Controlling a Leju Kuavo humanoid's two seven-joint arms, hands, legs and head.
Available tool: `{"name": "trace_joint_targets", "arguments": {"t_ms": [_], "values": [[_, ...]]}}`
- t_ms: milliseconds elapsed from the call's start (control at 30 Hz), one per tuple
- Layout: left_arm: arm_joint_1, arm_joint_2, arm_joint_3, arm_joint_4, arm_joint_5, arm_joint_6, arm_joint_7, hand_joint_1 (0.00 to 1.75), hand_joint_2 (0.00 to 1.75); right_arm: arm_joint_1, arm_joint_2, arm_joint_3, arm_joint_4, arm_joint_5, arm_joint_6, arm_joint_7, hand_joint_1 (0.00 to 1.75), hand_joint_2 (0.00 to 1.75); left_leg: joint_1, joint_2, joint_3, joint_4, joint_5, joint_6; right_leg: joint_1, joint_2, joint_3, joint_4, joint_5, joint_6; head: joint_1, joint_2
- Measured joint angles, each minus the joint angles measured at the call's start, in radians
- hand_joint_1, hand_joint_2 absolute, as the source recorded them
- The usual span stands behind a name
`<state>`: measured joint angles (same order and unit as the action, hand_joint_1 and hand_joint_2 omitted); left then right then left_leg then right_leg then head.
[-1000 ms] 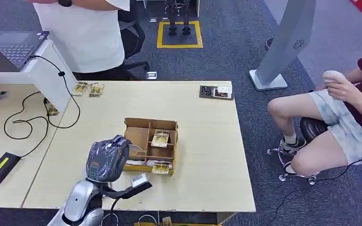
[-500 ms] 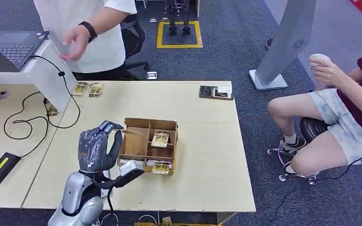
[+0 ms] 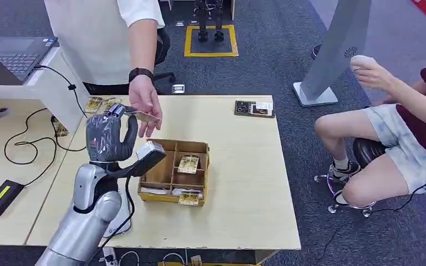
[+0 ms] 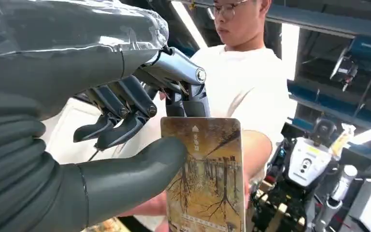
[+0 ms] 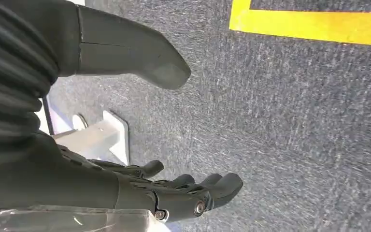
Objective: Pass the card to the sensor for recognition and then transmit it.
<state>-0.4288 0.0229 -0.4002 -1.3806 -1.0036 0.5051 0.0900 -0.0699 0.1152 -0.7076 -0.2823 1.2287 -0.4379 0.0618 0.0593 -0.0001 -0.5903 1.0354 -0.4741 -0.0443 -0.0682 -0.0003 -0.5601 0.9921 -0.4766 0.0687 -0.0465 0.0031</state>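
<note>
Over the table [image 3: 244,166], the left hand [image 3: 111,138] pinches the card [image 3: 142,117] it raised beside a person's hand [image 3: 146,105]; the right hand [image 5: 125,188] hangs released above carpet.

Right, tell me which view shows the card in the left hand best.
Left wrist view: the card fills the foreground, print legible, pinched by the left hand. Head view shows it small and edge-on beside a person's hand.

- Grey carpet floor [image 3: 277,66] with a yellow square outline [image 3: 211,40] marked on it.
- Pale wooden surface [image 3: 244,183].
- White partition [image 3: 55,88] carrying a laptop [image 3: 11,58].
- Grey floor stand [image 3: 333,55].
</note>
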Motion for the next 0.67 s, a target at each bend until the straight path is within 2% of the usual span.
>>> {"name": "trace_joint_targets", "arguments": {"t_ms": [167, 300, 333, 367, 400, 533, 667], "values": [[-0.027, -0.007, 0.006, 0.034, -0.003, -0.001, 0.000, 1.75, 1.75, -0.002, 0.000, 0.006, 0.002, 0.000, 0.000, 0.000, 0.00, 1.75, 0.000, 0.000, 0.000, 0.000, 0.000, 0.000, 0.000, 0.000, 0.000, 0.000, 0.000, 0.000, 0.000, 0.000], [-0.046, -0.010, 0.007, 0.062, -0.011, 0.000, 0.028, 1.73, 1.75, -0.004, 0.000, 0.010, 0.003, 0.002, 0.003, 0.006, 0.00, 1.75, 0.000, 0.000, 0.000, 0.000, 0.000, 0.000, 0.000, 0.000, -0.001, 0.000, 0.000, 0.000, 0.000, 0.000], [-0.052, -0.013, 0.008, 0.072, 0.006, -0.002, 0.032, 1.24, 1.75, -0.004, 0.000, 0.011, 0.004, 0.003, 0.002, 0.010, 0.00, 1.75, 0.000, 0.000, 0.000, 0.000, 0.000, 0.000, 0.000, 0.000, -0.001, 0.000, 0.000, 0.000, 0.000, 0.000], [-0.058, -0.018, 0.010, 0.081, 0.035, -0.005, 0.028, 0.26, 1.75, -0.004, 0.000, 0.011, 0.005, 0.003, 0.001, 0.010, 0.00, 1.75, 0.000, 0.000, 0.000, 0.000, 0.000, 0.000, 0.000, 0.000, 0.000, 0.000, 0.000, 0.000, 0.000, 0.000], [-0.064, -0.024, 0.014, 0.092, 0.069, -0.009, 0.021, 0.00, 1.75, -0.004, 0.000, 0.011, 0.006, 0.000, -0.001, 0.010, 0.00, 1.75, 0.000, 0.000, 0.000, 0.000, 0.000, 0.000, 0.000, 0.000, 0.000, 0.000, 0.000, 0.000, 0.000, 0.000], [-0.070, -0.042, 0.016, 0.119, 0.145, -0.014, -0.007, 0.00, 1.75, -0.004, 0.000, 0.013, 0.009, -0.003, -0.008, 0.002, 0.00, 1.75, 0.000, 0.000, 0.000, 0.000, 0.000, 0.000, 0.000, 0.000, 0.000, 0.000, 0.000, 0.000, 0.000, 0.000], [-0.067, -0.055, 0.015, 0.127, 0.229, -0.060, -0.037, 0.00, 1.75, -0.004, 0.000, 0.014, 0.010, -0.016, -0.011, -0.001, 0.00, 1.75, 0.000, 0.000, 0.000, 0.000, 0.000, 0.000, 0.000, 0.000, -0.001, 0.000, 0.000, 0.000, 0.000, 0.000]]}}
